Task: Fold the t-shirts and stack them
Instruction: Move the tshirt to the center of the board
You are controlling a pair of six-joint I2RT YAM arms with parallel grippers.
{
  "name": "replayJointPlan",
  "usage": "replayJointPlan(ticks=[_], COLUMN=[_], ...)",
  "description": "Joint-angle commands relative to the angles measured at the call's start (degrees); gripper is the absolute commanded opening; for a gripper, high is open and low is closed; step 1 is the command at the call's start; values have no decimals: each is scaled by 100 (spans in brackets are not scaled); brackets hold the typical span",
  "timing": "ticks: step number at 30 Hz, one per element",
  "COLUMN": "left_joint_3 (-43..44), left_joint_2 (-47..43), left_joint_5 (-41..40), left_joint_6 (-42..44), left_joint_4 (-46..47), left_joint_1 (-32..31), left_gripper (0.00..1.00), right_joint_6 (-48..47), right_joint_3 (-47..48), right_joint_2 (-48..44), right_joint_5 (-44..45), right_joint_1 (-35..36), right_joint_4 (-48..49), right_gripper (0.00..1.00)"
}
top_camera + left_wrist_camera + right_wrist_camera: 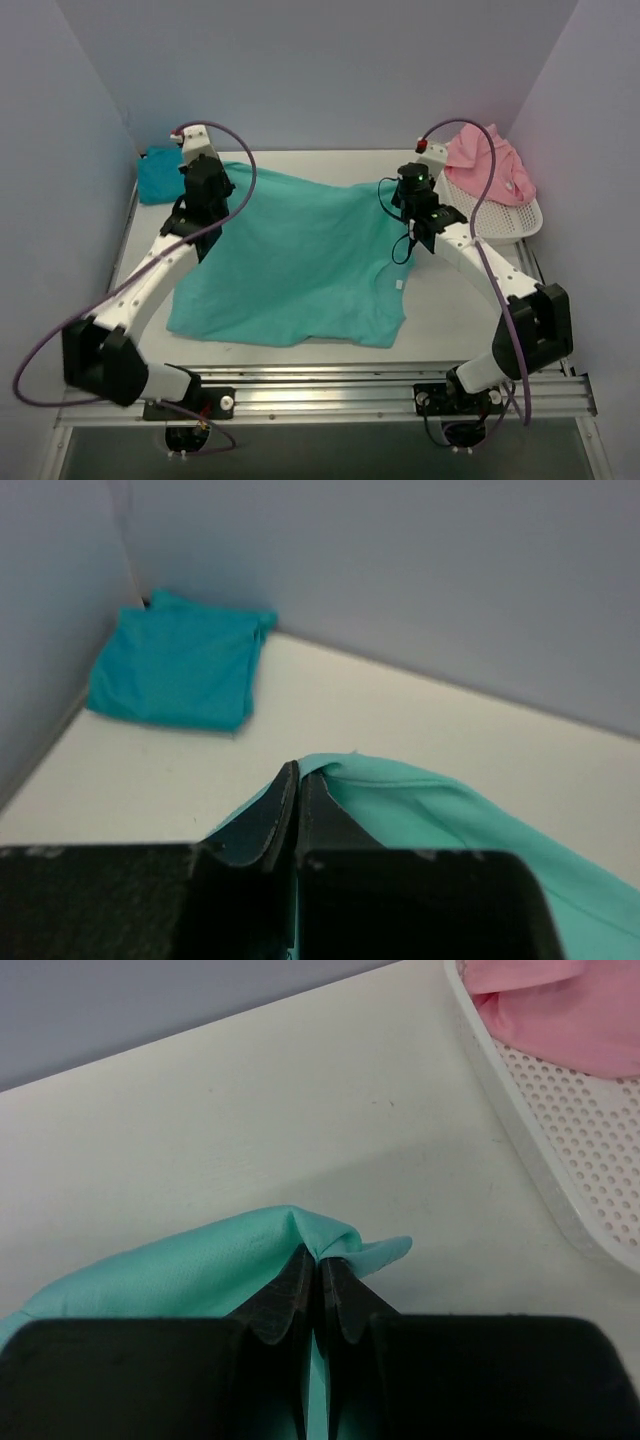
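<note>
The sea-green t-shirt (290,260) lies spread over the middle of the table. My left gripper (207,182) is shut on its far left corner (400,790), and my right gripper (413,188) is shut on its far right corner (230,1260). Both corners are lifted well off the table. The darker turquoise-blue t-shirt (160,172) lies folded in the far left corner, also in the left wrist view (180,665). The pink t-shirt (488,165) sits crumpled in the basket at the far right, also in the right wrist view (560,1005).
A white plastic mesh basket (505,218) stands at the far right, close to my right gripper, also in the right wrist view (570,1140). Lavender walls close in the table at the back and both sides.
</note>
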Motion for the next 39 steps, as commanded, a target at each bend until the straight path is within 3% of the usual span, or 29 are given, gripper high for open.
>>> replayJointPlan(ticks=[1,6,13,18,21,25,29,34,39], left_joint_3=[450,1907,3059,3703,3274,2650,2544,2236,2367], left_joint_2=[1768,4101,5273,5609,5163,4047,2702,479,-1076], left_joint_5=[2615,3023,3367,3183,3366,3367,3104,2313,2137], left_joint_6=[-1292,-1319,-1293,-1222,-1126,-766,-388,324,-26], left_joint_4=[-536,-738,-957,-1187,-634,-265,-711,-1107,-2247], left_joint_1=[1096,1713,2021,2039,2021,1916,1628,740,299], left_gripper=[2,2,2,2,2,2,2,2,2], right_joint_6=[-248,-380,-609,-539,-495,-678,-1152,-1742,-1708], right_joint_3=[288,1120,2299,3188,3066,2408,2134,2002,1976], right_joint_2=[695,2224,3946,4572,4442,3067,1456,-663,-2052], right_joint_5=[156,-214,-144,-380,-732,-927,-541,66,-238], right_joint_1=[-202,-685,-914,-984,-984,-897,-537,640,1528], right_joint_4=[695,942,863,792,1073,1407,1163,680,292], right_gripper=[0,0,0,0,0,0,0,0,0])
